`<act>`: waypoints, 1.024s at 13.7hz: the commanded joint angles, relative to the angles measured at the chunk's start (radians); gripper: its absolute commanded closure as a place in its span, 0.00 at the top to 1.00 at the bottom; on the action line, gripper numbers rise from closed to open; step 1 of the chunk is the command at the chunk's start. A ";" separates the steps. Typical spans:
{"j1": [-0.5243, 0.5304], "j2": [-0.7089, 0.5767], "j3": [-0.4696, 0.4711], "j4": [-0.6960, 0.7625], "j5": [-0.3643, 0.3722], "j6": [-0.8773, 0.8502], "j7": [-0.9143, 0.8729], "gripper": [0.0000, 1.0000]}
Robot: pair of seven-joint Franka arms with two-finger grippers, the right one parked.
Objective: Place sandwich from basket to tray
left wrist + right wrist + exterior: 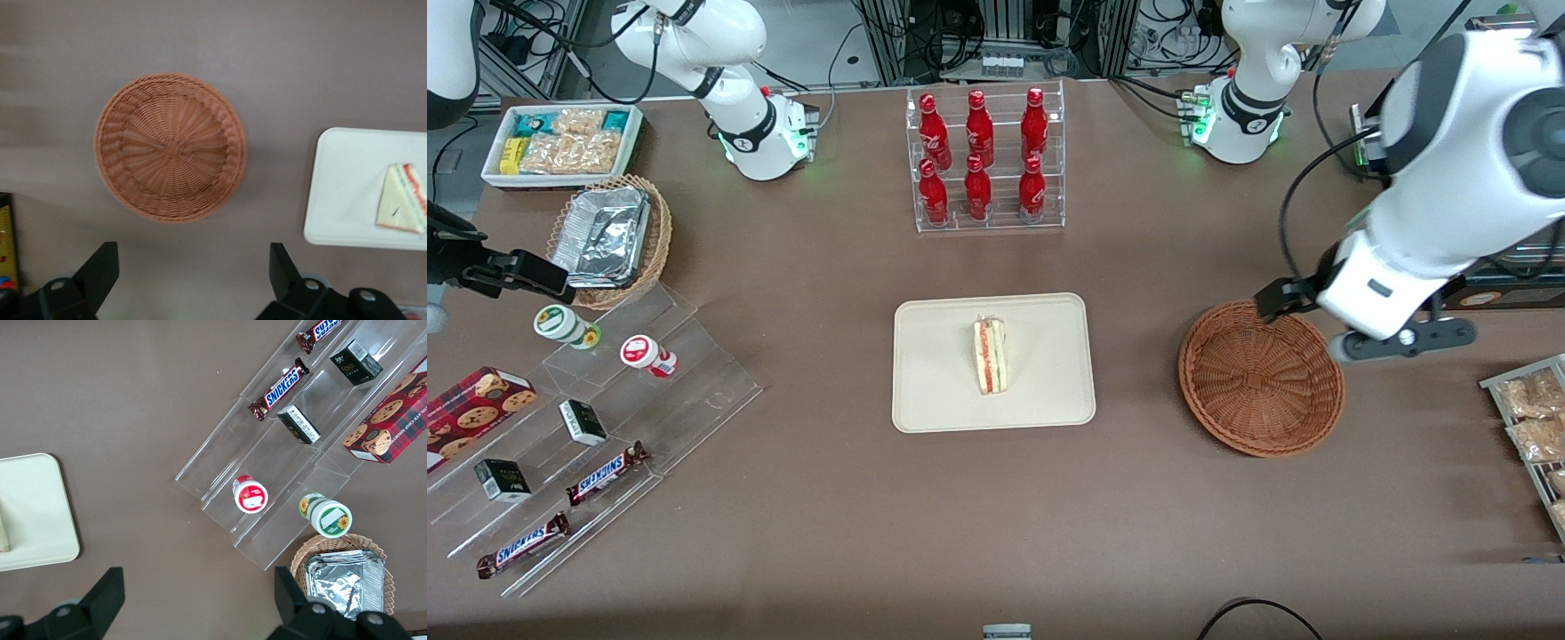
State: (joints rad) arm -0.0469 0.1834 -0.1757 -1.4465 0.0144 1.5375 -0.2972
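Cream tray point(934, 391): sandwich point(990, 356) on it | hand point(193, 270) open, above basket point(1261, 379)

woven wicker basket point(171, 147), smooth plastic tray point(943, 391)

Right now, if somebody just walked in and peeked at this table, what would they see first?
Probably the sandwich lying on the cream tray in the middle of the table. Next, the round brown basket with nothing in it, toward the working arm's end, with the tool open and high above the table beside it. Then the shiny red bottles in their clear rack, farther from the front camera than the tray.
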 commanded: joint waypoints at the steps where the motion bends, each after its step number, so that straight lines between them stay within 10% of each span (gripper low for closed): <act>1: 0.073 -0.093 -0.007 -0.071 -0.027 -0.039 0.146 0.99; 14: -0.004 -0.239 0.186 -0.173 -0.008 -0.085 0.357 1.00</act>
State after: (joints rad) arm -0.0366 0.0037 -0.0067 -1.5600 0.0064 1.4504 0.0381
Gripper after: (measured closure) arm 0.000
